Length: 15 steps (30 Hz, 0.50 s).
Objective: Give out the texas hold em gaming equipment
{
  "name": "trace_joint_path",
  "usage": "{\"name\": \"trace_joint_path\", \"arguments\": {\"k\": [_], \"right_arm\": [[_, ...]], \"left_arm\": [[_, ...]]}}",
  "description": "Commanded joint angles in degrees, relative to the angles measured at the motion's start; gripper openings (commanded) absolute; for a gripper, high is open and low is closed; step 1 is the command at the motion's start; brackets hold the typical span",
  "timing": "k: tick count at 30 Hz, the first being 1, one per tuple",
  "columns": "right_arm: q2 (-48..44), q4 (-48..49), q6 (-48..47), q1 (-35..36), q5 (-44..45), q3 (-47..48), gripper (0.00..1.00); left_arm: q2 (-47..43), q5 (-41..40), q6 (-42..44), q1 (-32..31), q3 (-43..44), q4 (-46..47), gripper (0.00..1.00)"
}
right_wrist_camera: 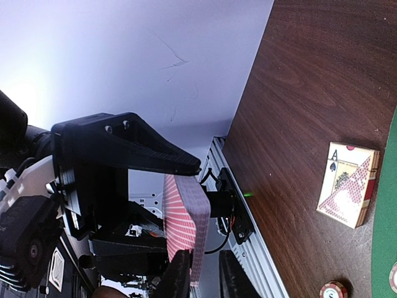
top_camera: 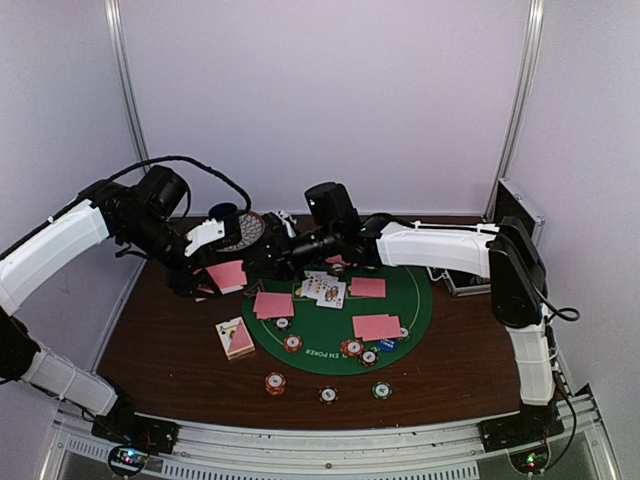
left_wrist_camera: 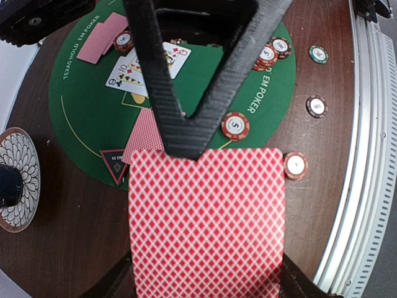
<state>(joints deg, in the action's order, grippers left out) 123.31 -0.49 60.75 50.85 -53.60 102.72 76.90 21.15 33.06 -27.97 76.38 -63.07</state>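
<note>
At the left, above the brown counter (top_camera: 160, 350) just off the green mat (top_camera: 420, 290), the left tool (left_wrist_camera: 192, 146) is clamped on a stack of pink-backed cards (left_wrist_camera: 208, 223). The right tool (right_wrist_camera: 203, 276) reaches across the mat to that stack, its fingers (right_wrist_camera: 177, 276) a little apart on either side of the stack's edge, a gap showing beside it. On the mat lie face-up cards (top_camera: 325, 288) and face-down cards (top_camera: 377, 327) in four spots, with striped chips (top_camera: 352, 347) near its front rim and three loose chips (top_camera: 329, 394) on the bare counter beyond it
</note>
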Motion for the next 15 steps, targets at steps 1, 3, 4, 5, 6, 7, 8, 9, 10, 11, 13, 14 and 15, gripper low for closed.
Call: {"name": "trace_joint_path", "arguments": {"k": [1,3,4,5,6,7,8,9,10,11,13,14,15], "right_arm": [[-2.0,0.3,1.1,0.0,-0.3,-0.3,0.18],[-1.6,1.1,1.9,0.1,-0.8,-0.3,0.18],[-1.4,2.3,2.4,0.2,-1.2,-0.3,0.18],[-1.2,3.2,3.2,0.2,-1.7,-0.3,0.18],[-0.9,4.2,3.9,0.3,-2.1,-0.5,0.19],[-0.8,4.7,4.3,0.4,-2.2,-0.6,0.2],[-0.7,4.8,4.4,0.4,-2.2,-0.6,0.2],[-0.7,5.1,4.4,0.5,-2.4,-0.6,0.21],[-0.7,5.2,4.6,0.5,-2.5,-0.6,0.21],[-0.9,5.4,4.7,0.6,-2.7,-0.6,0.22],[-0.9,5.8,4.9,0.6,-3.0,-0.6,0.22],[-0.9,5.9,4.9,0.6,-3.1,-0.6,0.21],[-0.9,5.8,4.9,0.6,-3.2,-0.5,0.21]], "left_arm": [[-0.9,0.4,0.1,0.0,0.1,1.5,0.0],[-0.9,0.3,0.2,0.0,0.1,1.5,0.0],[-0.9,0.4,0.2,0.0,0.1,1.5,0.0],[-0.9,0.4,0.1,0.0,0.1,1.5,0.0],[-0.9,0.4,0.2,0.0,0.0,1.5,0.0],[-1.0,0.5,0.1,0.0,0.0,1.5,0.0],[-1.1,0.4,0.2,0.0,-0.1,1.5,0.0],[-1.1,0.3,0.1,0.0,-0.1,1.5,0.0],[-1.1,0.4,0.2,0.0,-0.2,1.5,0.0],[-1.0,0.3,0.2,0.0,-0.2,1.5,0.0],[-1.0,0.1,0.2,0.0,-0.1,1.5,0.0],[-0.9,0.2,0.2,0.0,-0.1,1.5,0.0],[-0.9,0.1,0.2,0.0,-0.1,1.5,0.0]]}}
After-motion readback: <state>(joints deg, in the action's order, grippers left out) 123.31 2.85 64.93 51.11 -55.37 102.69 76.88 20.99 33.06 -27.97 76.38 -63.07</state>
